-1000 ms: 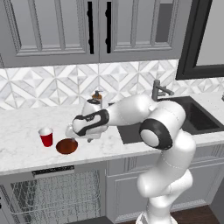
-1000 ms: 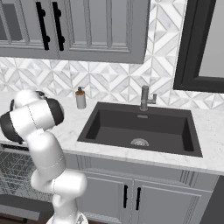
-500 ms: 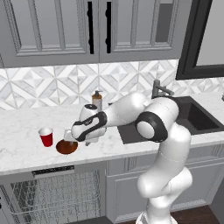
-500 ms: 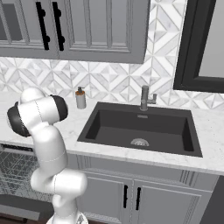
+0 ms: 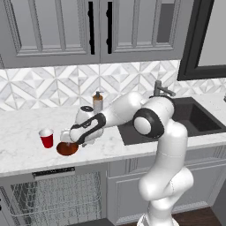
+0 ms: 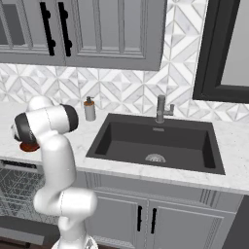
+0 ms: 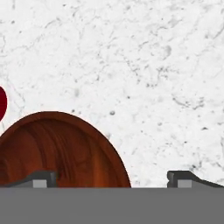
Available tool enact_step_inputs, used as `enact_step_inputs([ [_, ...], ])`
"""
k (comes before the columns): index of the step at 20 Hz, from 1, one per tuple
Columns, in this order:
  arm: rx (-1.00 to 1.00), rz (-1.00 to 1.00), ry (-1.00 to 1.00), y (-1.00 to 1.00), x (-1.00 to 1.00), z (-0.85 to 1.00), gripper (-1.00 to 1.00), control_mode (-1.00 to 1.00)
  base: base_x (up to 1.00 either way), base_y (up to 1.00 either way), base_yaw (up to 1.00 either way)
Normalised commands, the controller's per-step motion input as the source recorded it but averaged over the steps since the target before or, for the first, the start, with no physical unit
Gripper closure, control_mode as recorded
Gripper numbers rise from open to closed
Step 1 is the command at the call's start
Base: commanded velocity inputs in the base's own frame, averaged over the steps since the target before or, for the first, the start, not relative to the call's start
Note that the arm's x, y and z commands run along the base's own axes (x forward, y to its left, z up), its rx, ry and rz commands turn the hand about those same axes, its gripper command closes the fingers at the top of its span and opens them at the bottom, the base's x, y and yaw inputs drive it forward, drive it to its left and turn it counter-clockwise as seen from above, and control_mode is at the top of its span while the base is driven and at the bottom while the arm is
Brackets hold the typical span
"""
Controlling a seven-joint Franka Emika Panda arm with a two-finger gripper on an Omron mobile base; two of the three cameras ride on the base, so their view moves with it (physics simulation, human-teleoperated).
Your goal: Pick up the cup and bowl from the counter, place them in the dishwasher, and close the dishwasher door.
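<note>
Starting at the far left of the desk [image 5: 17, 132], the cup [image 5: 46, 137] is standing upright, red with a white rim, well back from the near edge. Just to its right the bowl [image 5: 67, 148] is lying flat on the marble, close beside the cup; I cannot tell whether the two are touching. In my hand view the bowl [image 7: 57, 151] is showing as a wide brown wood-grained disc at the lower left, with a sliver of the red cup [image 7: 2, 103] at the left edge.

My fingers [image 5: 67, 137] are hovering right over the bowl, spread as wide as they go and gripping nothing. In the hand view my fingers [image 7: 113, 179] are straddling the bowl's right rim: one tip [image 7: 41, 178] is over the bowl, the other over bare marble to its right.

Below the desk, under the cup and bowl, the dishwasher [image 5: 53, 172] is standing open with its wire rack [image 5: 57, 196] showing.

Further right and toward the far wall, a soap bottle [image 5: 97, 102] is standing by the backsplash. Right of that the black sink [image 6: 155, 143] is sitting in the desk with its faucet [image 6: 162, 109] behind it.
</note>
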Motion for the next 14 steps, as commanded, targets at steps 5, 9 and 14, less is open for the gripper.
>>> enact_step_inputs([
  [5, 0.00, 0.00, 0.08, 0.14, 0.00, -0.21, -1.00, -1.00, 0.00, 0.00, 0.00],
  [9, 0.00, 0.00, 0.07, 0.04, 0.00, -0.15, 1.00, -1.00, 0.00, 0.00, 0.00],
  [14, 0.00, 0.02, 0.10, 0.06, 0.00, -0.01, 1.00, -1.00, 0.00, 0.00, 0.00],
])
